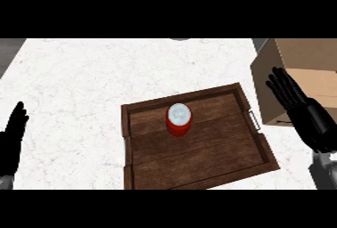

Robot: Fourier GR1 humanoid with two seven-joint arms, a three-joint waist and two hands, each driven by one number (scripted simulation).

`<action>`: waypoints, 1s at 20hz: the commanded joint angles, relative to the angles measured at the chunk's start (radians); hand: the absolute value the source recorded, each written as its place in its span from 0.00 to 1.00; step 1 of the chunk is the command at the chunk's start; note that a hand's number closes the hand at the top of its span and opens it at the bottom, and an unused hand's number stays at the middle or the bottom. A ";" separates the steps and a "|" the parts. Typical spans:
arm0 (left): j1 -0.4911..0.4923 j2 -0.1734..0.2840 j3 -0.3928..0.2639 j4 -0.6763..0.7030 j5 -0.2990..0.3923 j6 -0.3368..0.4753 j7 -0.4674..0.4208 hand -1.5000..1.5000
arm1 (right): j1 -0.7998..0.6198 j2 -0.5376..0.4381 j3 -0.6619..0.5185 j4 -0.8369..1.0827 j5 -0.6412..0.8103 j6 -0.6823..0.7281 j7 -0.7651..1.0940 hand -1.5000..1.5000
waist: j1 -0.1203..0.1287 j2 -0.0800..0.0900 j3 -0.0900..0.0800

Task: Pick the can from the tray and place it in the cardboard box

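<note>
A white marble counter (79,89) with faint veining fills most of the view. A darker grey strip (8,55) runs along its far left edge. A small grey shape (179,39) shows at the top edge, too cut off to identify.

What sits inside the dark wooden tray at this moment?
Only an upright red can with a silver top stands inside the dark wooden tray, toward its far half. The board directly under the can is hidden.

one can (178,119), one tray (197,164), one cardboard box (299,58), two hands (299,109)
</note>
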State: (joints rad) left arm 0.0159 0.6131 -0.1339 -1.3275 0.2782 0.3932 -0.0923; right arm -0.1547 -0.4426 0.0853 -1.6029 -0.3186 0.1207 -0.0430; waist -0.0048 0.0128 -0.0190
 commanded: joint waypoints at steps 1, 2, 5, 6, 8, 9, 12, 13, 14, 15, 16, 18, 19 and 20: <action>-0.044 -0.057 -0.041 0.032 -0.030 -0.048 -0.054 0.50 | -0.010 0.062 0.050 -0.014 0.094 -0.118 0.083 0.00 | 0.000 -0.012 0.018; -0.073 -0.031 -0.081 -0.058 -0.026 -0.075 0.003 0.50 | 0.006 0.122 0.108 -0.025 0.160 -0.227 0.130 0.00 | -0.004 -0.014 0.017; -0.145 -0.073 -0.175 -0.129 -0.033 -0.163 -0.030 0.50 | 0.024 0.208 0.177 -0.014 0.262 -0.382 0.223 0.00 | -0.044 -0.016 0.012; -0.167 -0.086 -0.200 -0.150 -0.035 -0.182 -0.031 0.50 | 0.040 0.227 0.194 -0.006 0.294 -0.425 0.247 0.00 | -0.061 -0.018 0.010; -0.132 -0.085 -0.194 -0.133 -0.029 -0.174 -0.029 0.50 | 0.007 -0.027 0.174 0.018 0.488 -0.349 0.164 0.00 | -0.079 -0.022 -0.020; -0.144 -0.090 -0.210 -0.145 -0.026 -0.192 -0.022 0.50 | 0.030 -0.020 0.187 0.033 0.551 -0.411 0.194 0.00 | -0.084 -0.021 -0.007; -0.176 -0.112 -0.237 -0.156 -0.023 -0.215 -0.007 0.50 | 0.056 -0.028 0.299 0.029 0.760 -0.493 0.253 0.00 | -0.075 -0.026 0.001; -0.179 -0.109 -0.241 -0.151 -0.019 -0.224 0.007 0.50 | 0.041 -0.041 0.331 0.012 0.833 -0.507 0.273 0.00 | -0.069 -0.029 0.000; -0.172 -0.126 -0.266 -0.170 -0.024 -0.225 0.016 0.50 | 0.045 -0.039 0.357 0.010 0.906 -0.536 0.311 0.00 | -0.055 -0.032 0.005; -0.185 -0.127 -0.264 -0.159 -0.027 -0.228 0.009 0.50 | 0.012 -0.055 0.375 -0.023 0.971 -0.530 0.368 0.00 | -0.053 -0.033 0.004; -0.202 -0.112 -0.253 -0.163 -0.011 -0.244 0.041 0.50 | 0.022 -0.040 0.409 -0.025 1.039 -0.546 0.410 0.00 | -0.052 -0.033 0.006; -0.187 -0.134 -0.278 -0.164 -0.029 -0.227 0.038 0.50 | 0.002 -0.036 0.448 -0.107 1.137 -0.506 0.539 0.00 | -0.055 -0.042 0.005; -0.208 -0.138 -0.276 -0.154 -0.032 -0.228 0.042 0.50 | -0.018 -0.022 0.477 -0.126 1.182 -0.460 0.610 0.00 | -0.054 -0.038 0.005; -0.225 -0.131 -0.261 -0.161 -0.018 -0.237 0.056 0.50 | -0.034 0.001 0.501 -0.148 1.219 -0.421 0.678 0.00 | -0.047 -0.039 0.005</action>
State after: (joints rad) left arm -0.1790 0.4879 -0.3918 -1.4841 0.2541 0.1699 -0.0611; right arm -0.1555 -0.4609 0.4979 -1.6797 0.7149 -0.3547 0.4425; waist -0.0600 -0.0228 -0.0145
